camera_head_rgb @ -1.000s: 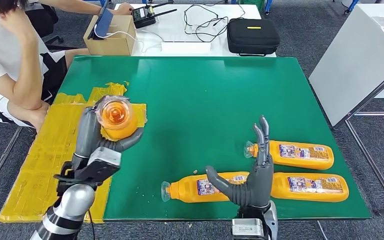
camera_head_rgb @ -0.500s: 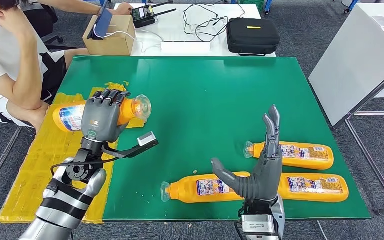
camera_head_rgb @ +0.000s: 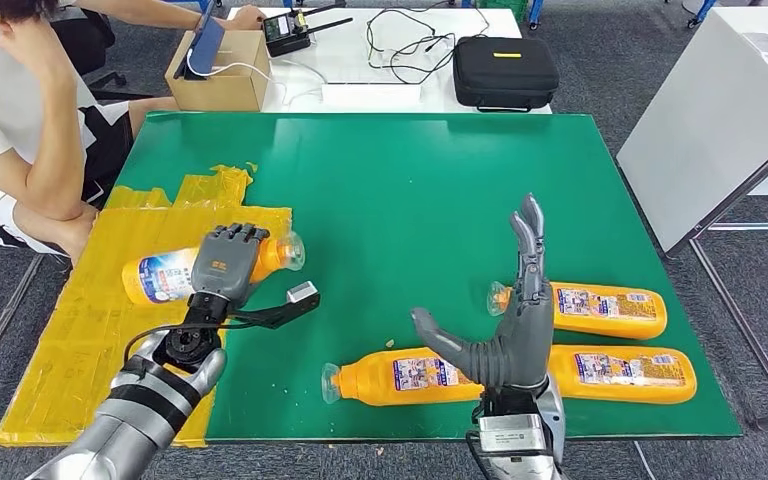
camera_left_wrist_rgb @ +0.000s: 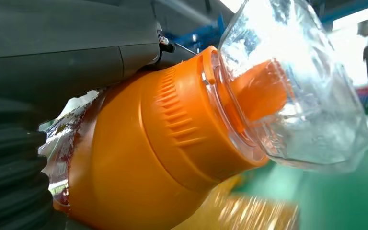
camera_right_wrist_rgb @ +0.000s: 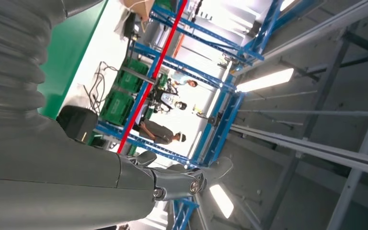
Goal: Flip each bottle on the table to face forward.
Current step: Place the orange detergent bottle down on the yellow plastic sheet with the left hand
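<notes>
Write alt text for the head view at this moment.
The left hand grips an orange bottle lying sideways over the yellow mat. The right hand is raised, fingers apart, above three more bottles lying on the green table.

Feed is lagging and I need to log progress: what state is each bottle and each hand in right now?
left hand: grips the held bottle
held bottle: on its side over the yellow patch, cap on
right hand: open, fingers up
near-left bottle: lying flat, label up
near-right bottle: lying flat, label up
far bottle: lying flat, label up

Green table (camera_head_rgb: 400, 190), four orange bottles (camera_head_rgb: 405, 377)
</notes>
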You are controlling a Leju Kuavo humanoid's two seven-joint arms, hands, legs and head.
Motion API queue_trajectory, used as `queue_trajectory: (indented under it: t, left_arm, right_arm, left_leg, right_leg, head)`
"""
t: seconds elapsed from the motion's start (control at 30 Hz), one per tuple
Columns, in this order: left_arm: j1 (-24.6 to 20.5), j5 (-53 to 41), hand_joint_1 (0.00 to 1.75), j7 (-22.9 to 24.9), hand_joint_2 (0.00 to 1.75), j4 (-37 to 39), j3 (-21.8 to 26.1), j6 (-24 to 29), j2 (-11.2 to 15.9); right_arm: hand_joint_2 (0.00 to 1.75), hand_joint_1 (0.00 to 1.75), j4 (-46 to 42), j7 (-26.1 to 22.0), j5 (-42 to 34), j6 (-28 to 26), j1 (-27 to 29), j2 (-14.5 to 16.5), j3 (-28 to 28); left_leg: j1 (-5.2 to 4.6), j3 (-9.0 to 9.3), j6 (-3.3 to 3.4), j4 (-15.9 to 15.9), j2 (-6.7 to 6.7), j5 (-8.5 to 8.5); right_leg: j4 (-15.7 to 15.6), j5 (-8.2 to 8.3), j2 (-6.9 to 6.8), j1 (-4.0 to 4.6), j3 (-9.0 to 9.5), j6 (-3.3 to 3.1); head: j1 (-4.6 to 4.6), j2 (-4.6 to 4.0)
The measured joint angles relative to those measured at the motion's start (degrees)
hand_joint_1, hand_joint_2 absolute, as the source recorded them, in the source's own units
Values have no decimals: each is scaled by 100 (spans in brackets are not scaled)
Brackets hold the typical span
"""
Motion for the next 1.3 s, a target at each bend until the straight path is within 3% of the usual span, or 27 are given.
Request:
queue_trajectory:
  t: [0.13, 0.27, 0.3, 0.4, 0.43, 1.03, 1.17, 1.3]
  left_arm:
    - [-76, -4, 175, 42, 175, 576, 20, -61, -21]
    - [-211, -42, 175, 482, 175, 1183, -5, -262, -29]
    - [-249, -49, 153, 567, 175, 1345, -25, -298, -30]
    - [-364, -36, 22, 615, 175, 1728, -45, -316, -44]
    - [-398, -30, 0, 608, 175, 1832, -46, -282, -53]
    - [-346, 368, 0, -64, 175, 2197, 336, 454, -282]
    - [-136, 929, 0, -695, 175, 1986, 520, 721, -362]
    - [396, 1784, 0, -1516, 175, 1199, 657, 799, -520]
  right_arm:
    - [175, 0, 41, 26, 0, 16, -45, 0, 19]
    - [175, 0, 101, 105, 2, 127, -87, 0, 70]
    - [175, 0, 123, 123, 7, 155, -97, 0, 86]
    - [175, 0, 197, 157, 29, 205, -121, 2, 134]
    - [175, 0, 220, 166, 39, 214, -127, 2, 150]
    - [175, 0, 546, 571, 448, 570, -142, -87, 240]
    - [175, 0, 617, 723, 832, 726, -143, -149, 281]
    - [175, 0, 664, 709, 1242, 864, -88, -258, 368]
  left_leg:
    - [0, -2, 0, 0, -3, 0]
    - [0, -3, 0, -1, 0, 0]
    - [0, -2, 0, -1, -2, 0]
    - [0, 5, -1, -2, -8, -1]
    - [0, 11, -1, -2, -9, -1]
    - [-1, 50, -2, -3, -33, 0]
    - [-1, 50, -1, -2, -33, 0]
    - [-1, 43, -1, -1, -29, -1]
  right_leg:
    - [1, -1, 0, 0, 0, 0]
    - [1, -1, 0, 0, 0, 0]
    - [1, -1, -1, 0, 0, 0]
    - [0, -2, -4, 1, 11, -1]
    - [0, -3, -5, 1, 18, -1]
    - [-1, -4, -19, 0, 64, -1]
    - [-2, -4, -19, 0, 62, -1]
    - [-3, -4, -18, -1, 52, -1]
  head:
    - [1, 0]
    - [-1, 0]
    - [-1, 0]
    - [-1, 0]
    - [0, 0]
    - [-1, 0]
    - [1, 0]
    - [0, 0]
